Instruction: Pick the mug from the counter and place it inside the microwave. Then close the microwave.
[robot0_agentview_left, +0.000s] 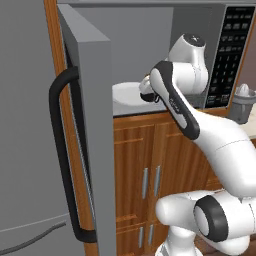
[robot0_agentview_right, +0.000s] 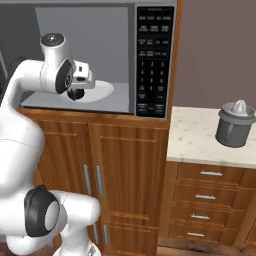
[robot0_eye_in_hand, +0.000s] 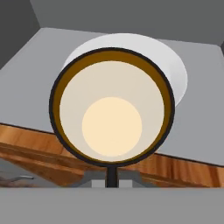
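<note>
one mug (robot0_eye_in_hand: 112, 111) hangs in the gripper (robot0_agentview_right: 76, 93), fingers closed on it, held at the open mouth of the microwave (robot0_agentview_right: 155, 60) above the near edge of the white round plate (robot0_eye_in_hand: 177, 72). seen from the hand, its cream inside faces up. the door (robot0_agentview_left: 87, 125) stands swung wide to the left. off right, a grey juicer (robot0_agentview_right: 236, 123) sits on the counter (robot0_agentview_right: 195, 135).

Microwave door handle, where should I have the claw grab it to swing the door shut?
Grip the door handle at the middle of its long upright bar, closing across it horizontally. Come from the outer face of the open door, left in the left base view: the bar stands off that face, leaving a gap behind it.
</note>
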